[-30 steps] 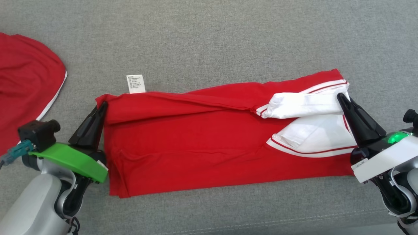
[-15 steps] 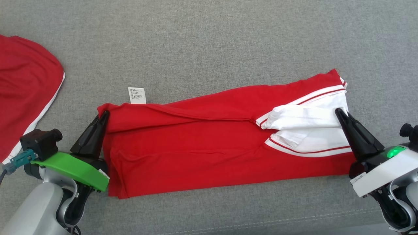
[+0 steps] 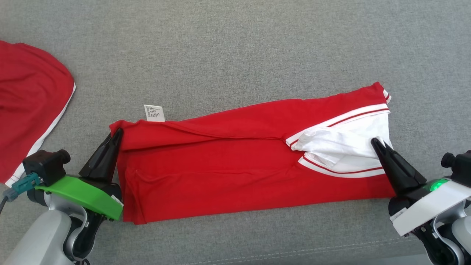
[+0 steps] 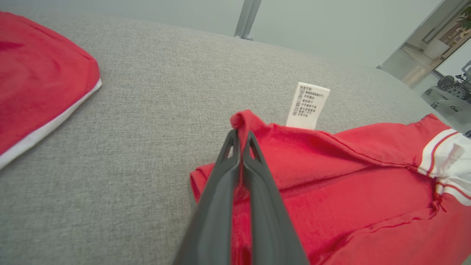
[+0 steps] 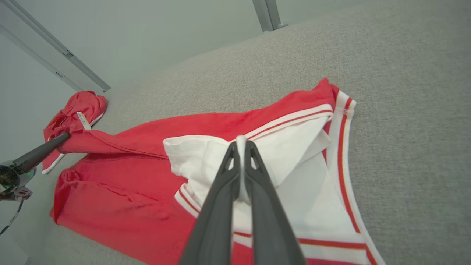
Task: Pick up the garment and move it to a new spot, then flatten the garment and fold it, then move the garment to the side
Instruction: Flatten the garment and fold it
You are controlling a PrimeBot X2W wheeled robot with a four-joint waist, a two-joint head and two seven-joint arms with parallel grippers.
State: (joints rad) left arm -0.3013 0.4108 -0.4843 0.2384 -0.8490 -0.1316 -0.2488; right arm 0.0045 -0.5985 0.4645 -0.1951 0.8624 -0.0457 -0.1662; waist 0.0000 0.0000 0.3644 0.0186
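My left gripper (image 3: 118, 131) clamps the garment (image 3: 220, 169) by its red corner, my right gripper (image 3: 376, 141) by a white fold (image 3: 338, 141). It lies across the grey cushion (image 3: 235, 51), with another red cloth (image 3: 29, 106) well apart on the left.

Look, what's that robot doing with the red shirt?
A robot is folding a red fabric shirt with white striped sleeves on a grey fabric cushion. Its left pincer is shut on the shirt's red corner, its right pincer on a white sleeve. The shirt lies in a long band. Another red garment lies off to the left.
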